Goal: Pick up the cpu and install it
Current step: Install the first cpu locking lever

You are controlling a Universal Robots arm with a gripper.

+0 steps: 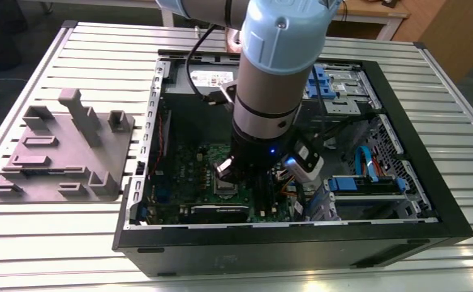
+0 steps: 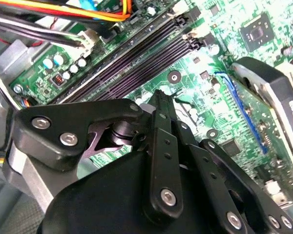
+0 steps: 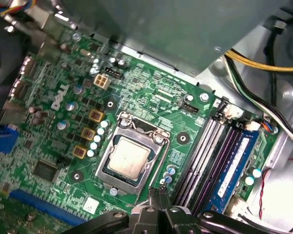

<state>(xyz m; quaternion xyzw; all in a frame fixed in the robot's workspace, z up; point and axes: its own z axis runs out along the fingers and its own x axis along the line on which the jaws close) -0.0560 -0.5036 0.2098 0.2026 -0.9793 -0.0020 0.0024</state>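
Closest in both wrist views, the black linkages of the hand [image 3: 157, 194] [image 2: 158, 100], fingertips pressed together to a point, nothing gripped between them. Just past the tips in the first wrist view, the cpu [image 3: 128, 157], silver-grey top up, lying flat inside the socket [image 3: 106, 148], metal frame all around it. Tips near one corner of that socket, off to the side of the cpu, no contact with it to be seen. Around the socket, the green board [image 3: 151, 95], with long dark slots [image 3: 205, 151] running beside the socket, the outermost blue. Yellow and black cables [image 3: 263, 66] looping past the board's edge over bare grey metal. In the second wrist view, the same slots and board beyond the tips, orange and yellow wires [image 2: 88, 12] further off.

In the exterior view, the arm [image 1: 273, 91] reaching straight down into the open case [image 1: 301, 246], lower end over the board near the case's middle. Case flat on a ribbed metal tabletop [image 1: 98, 45], open side up. On the exterior view's left, just beside the case, a grey tray [image 1: 58, 164] with raised blocks, flat on the tabletop.
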